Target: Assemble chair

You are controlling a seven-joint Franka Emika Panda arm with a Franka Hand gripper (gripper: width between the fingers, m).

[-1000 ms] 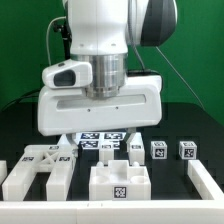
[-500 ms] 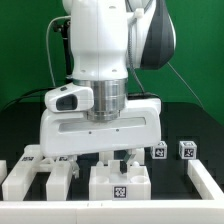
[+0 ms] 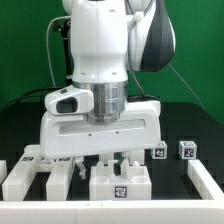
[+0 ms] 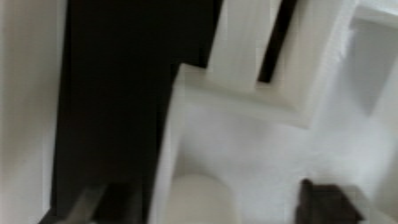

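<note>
The chair lies as loose white tagged parts along the table's front. A blocky part (image 3: 120, 185) with a tag on its front face sits in the middle. My gripper (image 3: 113, 160) has come down right over it, its dark fingers (image 3: 100, 160) reaching to the part's top. The wrist view is blurred and close: white plastic (image 4: 240, 130) fills it, and a rounded white piece sits between the two dark fingers (image 4: 329, 200). Whether the pads touch it does not show. A larger slotted part (image 3: 40, 175) lies to the exterior view's left.
Two small tagged cubes (image 3: 158, 152) (image 3: 186, 150) stand at the exterior view's right, with a long white bar (image 3: 208, 180) in front of them. A short white piece (image 3: 4, 168) is at the left edge. The gripper's wide white body (image 3: 100, 125) hides what lies behind it.
The arm has come down from above the parts onto the middle block, hiding the tags behind it. In the last half second the fingers have drawn closer together.
</note>
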